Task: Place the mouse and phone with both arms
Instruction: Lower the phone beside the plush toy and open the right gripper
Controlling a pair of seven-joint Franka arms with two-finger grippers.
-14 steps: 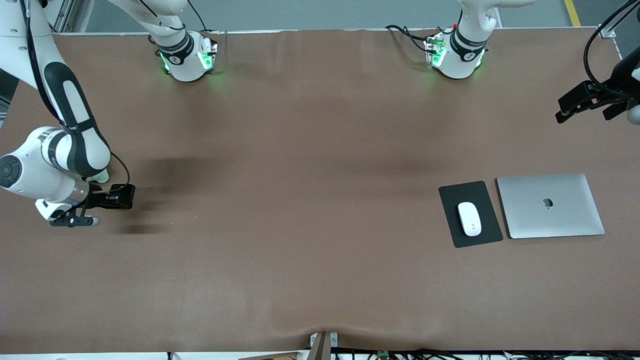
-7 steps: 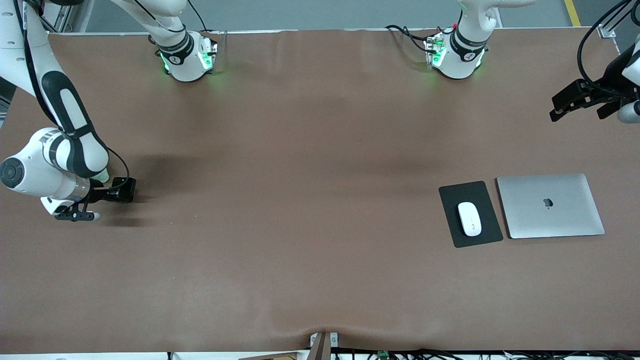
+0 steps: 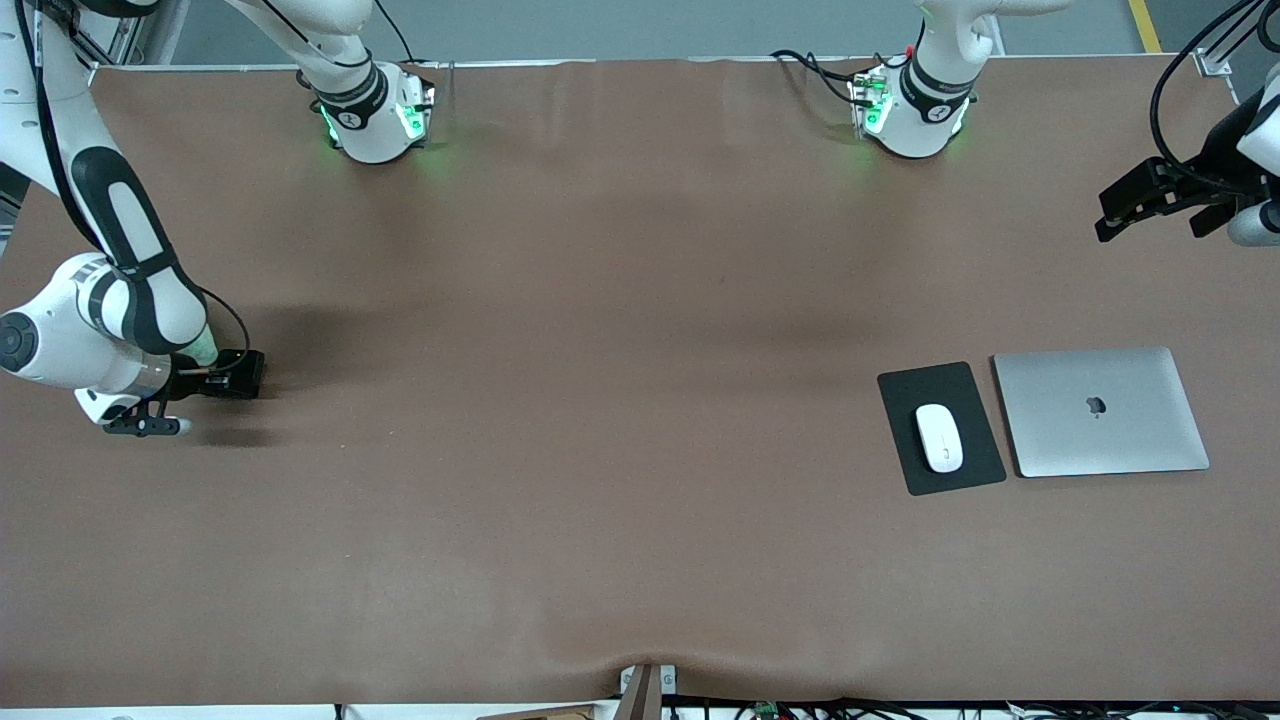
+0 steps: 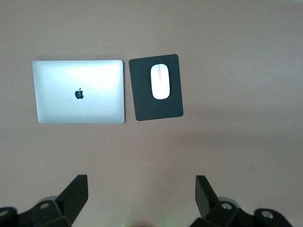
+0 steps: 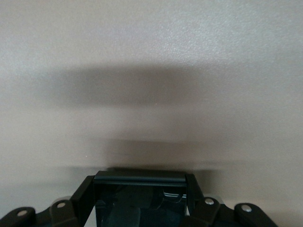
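The white mouse (image 3: pixel 940 437) (image 4: pixel 160 81) lies on a dark mouse pad (image 3: pixel 965 385) (image 4: pixel 156 109) toward the left arm's end of the table. My right gripper (image 3: pixel 235 375) (image 5: pixel 139 182) is shut on the black phone (image 3: pixel 242 372) (image 5: pixel 139 201). It holds the phone flat and very low over bare table at the right arm's end. Whether the phone touches the table I cannot tell. My left gripper (image 3: pixel 1155 225) (image 4: pixel 141 189) hangs open and empty over the table edge at the left arm's end, apart from the mouse.
A closed silver laptop (image 3: pixel 1100 411) (image 4: pixel 78 92) lies beside the mouse pad, toward the left arm's end. The brown table top is smooth near its front edge.
The right gripper has sunk lower with the phone and drawn slightly toward the right arm's end, its shadow closing in under it. The left gripper has drifted a little inward.
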